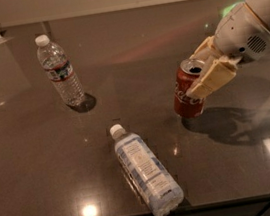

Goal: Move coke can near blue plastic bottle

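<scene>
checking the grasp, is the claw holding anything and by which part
The claw, at the right of the view, grips the coke can by its upper part, clamped on both sides just below the rim.

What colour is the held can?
Red with white script, silver top; camera view shows it. The gripper holds the coke can at right.
</scene>
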Action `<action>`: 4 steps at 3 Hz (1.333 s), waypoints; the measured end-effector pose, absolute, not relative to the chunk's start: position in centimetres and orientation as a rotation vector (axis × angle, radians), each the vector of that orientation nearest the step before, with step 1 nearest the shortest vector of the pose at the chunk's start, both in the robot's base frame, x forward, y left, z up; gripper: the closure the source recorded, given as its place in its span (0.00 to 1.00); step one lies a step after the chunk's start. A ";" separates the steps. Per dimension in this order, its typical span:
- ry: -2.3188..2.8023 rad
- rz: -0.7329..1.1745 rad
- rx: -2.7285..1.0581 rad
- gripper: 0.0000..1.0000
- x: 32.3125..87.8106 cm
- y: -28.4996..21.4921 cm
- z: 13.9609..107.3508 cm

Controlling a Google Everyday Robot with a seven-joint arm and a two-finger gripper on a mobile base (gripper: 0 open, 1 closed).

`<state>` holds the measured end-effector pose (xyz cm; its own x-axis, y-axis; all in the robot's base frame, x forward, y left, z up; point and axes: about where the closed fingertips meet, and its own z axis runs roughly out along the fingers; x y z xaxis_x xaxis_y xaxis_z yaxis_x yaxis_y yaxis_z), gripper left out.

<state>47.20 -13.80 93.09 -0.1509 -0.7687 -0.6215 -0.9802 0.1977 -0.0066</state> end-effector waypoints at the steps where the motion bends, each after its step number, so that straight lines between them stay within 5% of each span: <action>1: 1.920 0.594 -1.705 1.00 44.9 -11.6 92.7; 3: 1.868 0.633 -1.822 1.00 41.9 -8.5 91.6; 4: 1.856 0.616 -1.865 0.82 40.9 -7.4 91.3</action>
<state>40.90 -7.43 91.27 0.0024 -0.8058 -0.5921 -1.0000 -0.0065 0.0047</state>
